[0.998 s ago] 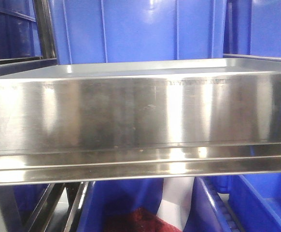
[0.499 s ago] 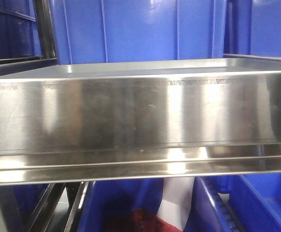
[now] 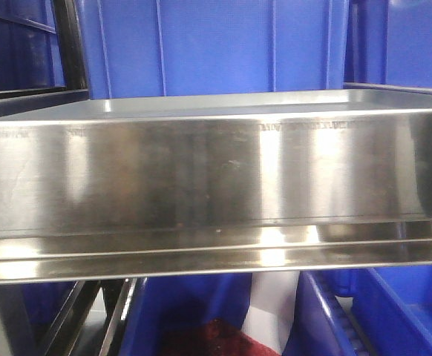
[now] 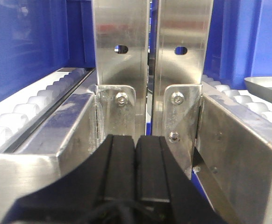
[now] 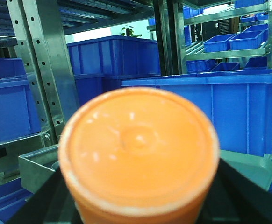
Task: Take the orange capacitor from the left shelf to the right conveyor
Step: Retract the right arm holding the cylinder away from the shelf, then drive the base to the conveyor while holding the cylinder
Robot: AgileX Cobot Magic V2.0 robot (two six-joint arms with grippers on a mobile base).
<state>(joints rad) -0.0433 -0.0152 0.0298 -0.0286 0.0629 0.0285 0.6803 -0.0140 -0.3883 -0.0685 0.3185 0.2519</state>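
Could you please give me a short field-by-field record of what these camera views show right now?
left shelf: shiny steel tray whose tall front lip fills the front view; its contents are hidden
orange capacitor: flat top faces the right wrist camera, close up
right gripper: black fingers flank the capacitor, apparently shut on it
left gripper: pads pressed together, empty, facing the steel posts
right conveyor: in the left wrist view, right of the steel posts
background: blue bins on racks

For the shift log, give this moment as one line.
right hand: shut on orange capacitor | left hand: shut, empty, facing rack posts | left shelf: fills front view
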